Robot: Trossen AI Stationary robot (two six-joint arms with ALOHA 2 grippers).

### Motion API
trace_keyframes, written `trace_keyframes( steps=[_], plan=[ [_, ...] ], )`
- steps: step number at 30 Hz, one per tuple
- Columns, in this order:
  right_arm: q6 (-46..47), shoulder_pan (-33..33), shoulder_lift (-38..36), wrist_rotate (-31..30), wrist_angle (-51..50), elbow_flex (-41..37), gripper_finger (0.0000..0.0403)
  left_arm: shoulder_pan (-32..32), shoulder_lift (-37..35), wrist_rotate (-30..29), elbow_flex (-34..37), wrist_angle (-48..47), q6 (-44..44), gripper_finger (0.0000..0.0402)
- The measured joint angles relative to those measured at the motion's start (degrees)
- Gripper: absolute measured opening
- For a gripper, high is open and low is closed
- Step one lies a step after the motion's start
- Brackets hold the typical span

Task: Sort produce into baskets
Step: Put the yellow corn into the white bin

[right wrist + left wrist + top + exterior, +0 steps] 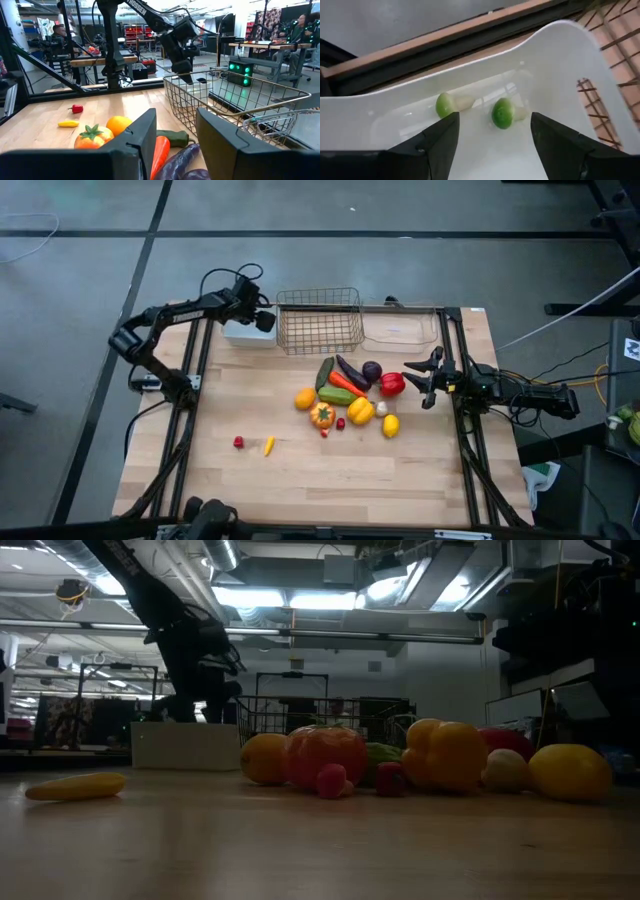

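My left gripper (262, 320) hangs over the white tray (240, 335) at about eleven o'clock on the table, fingers (440, 142) apart and empty. Below them two small green-and-white pieces (502, 112) lie loose in the tray. The wire basket (320, 320) sits just beside it, toward twelve. My right gripper (415, 376) waits at three o'clock, fingers apart and empty, near the produce pile (350, 400) at centre. A yellow piece (268, 445) and red piece (238, 442) lie toward seven.

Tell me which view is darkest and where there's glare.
Low view is darkest: ceiling lights backlight the scene, leaving the yellow pepper and wooden table dim. Left wrist view has shiny reflections on the white tray. High view is evenly lit.
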State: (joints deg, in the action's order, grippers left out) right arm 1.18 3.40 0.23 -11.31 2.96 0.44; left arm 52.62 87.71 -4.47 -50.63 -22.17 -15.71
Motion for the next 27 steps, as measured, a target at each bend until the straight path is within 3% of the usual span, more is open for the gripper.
trace_keyframes(
  steps=[7, 13, 21, 27],
  plan=[
    [0.01, 0.0, 0.0, -0.02, 0.0, -0.01, 0.0138, -0.23, -8.01, 1.63, 0.0, -4.09, 2.02, 0.024],
    [0.01, 0.0, 0.02, 0.0, 0.0, -0.01, 0.0138, -4.33, -16.7, 6.43, 0.0, -14.77, 2.18, 0.0239],
    [-0.01, 0.0, 0.0, 0.0, 0.0, 0.01, 0.0138, -17.73, -23.21, 8.96, 0.0, -29.85, -7.43, 0.0239],
    [0.01, 0.0, 0.01, 0.0, 0.0, 0.0, 0.0138, -31.38, -22.64, 8.94, 0.0, -30.84, -17.86, 0.0239]
  ],
)
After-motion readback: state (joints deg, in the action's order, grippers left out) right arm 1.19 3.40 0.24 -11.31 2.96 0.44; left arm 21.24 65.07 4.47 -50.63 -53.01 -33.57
